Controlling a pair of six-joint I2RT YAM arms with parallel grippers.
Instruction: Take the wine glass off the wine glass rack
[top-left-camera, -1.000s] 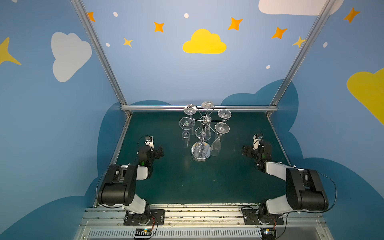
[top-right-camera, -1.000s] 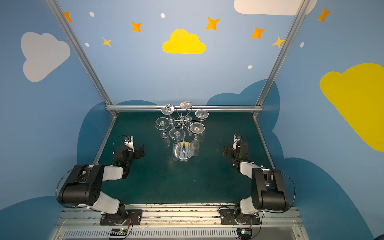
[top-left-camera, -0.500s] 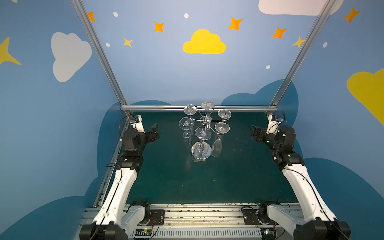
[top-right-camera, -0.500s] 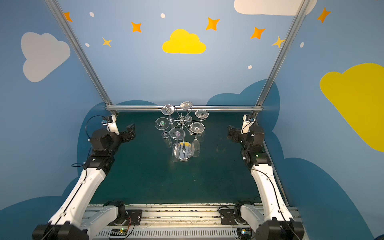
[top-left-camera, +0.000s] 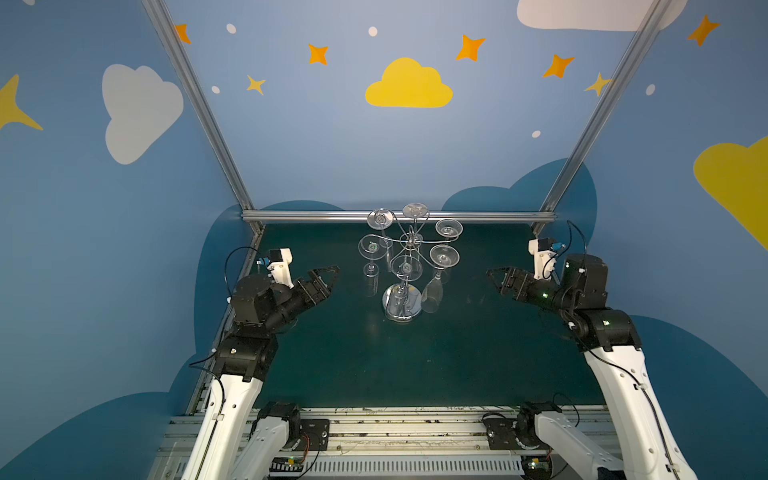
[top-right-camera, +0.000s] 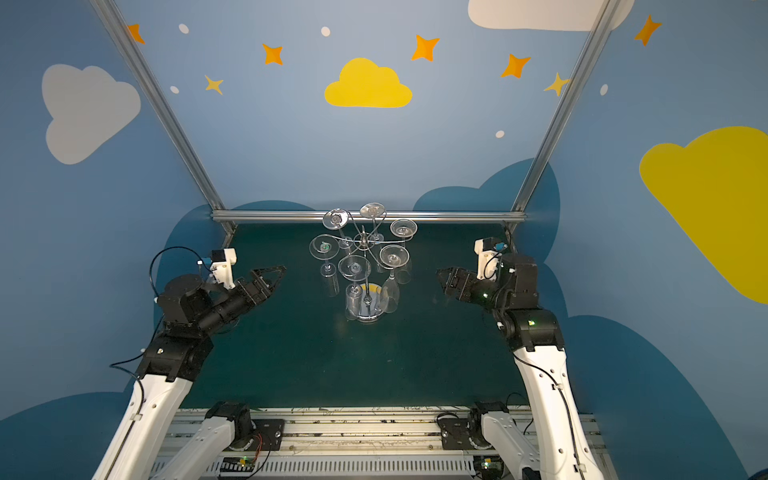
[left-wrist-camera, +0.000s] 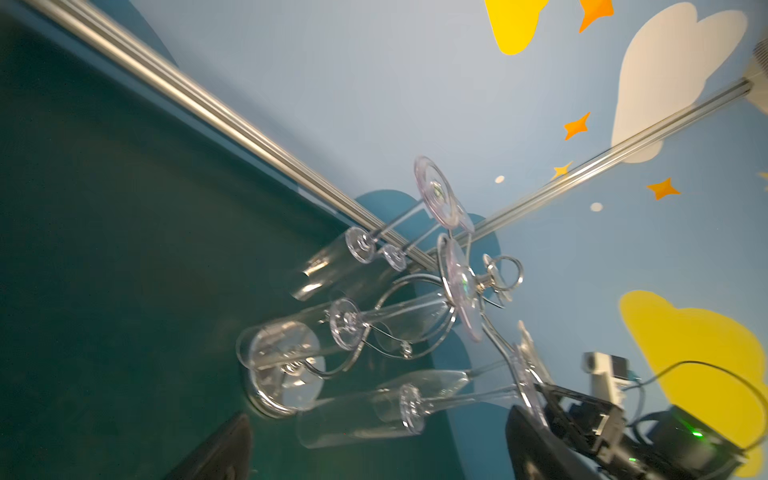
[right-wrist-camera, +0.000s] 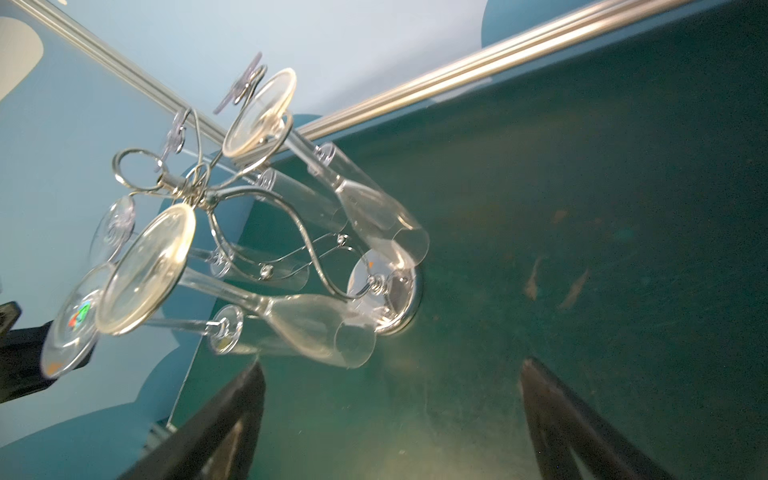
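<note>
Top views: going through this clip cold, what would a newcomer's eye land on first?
The shiny wine glass rack stands centred toward the back of the green table, with six clear glasses hanging upside down from its arms. The left gripper and right gripper flank it, both open, neither touching anything. A yellow cloud is painted on the blue wall behind.

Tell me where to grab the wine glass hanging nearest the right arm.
The wine glass hangs upside down, foot hooked on the rack: grip its thin stem, probably. Bring the open right tool in from the right, its unobstructed side.
</note>
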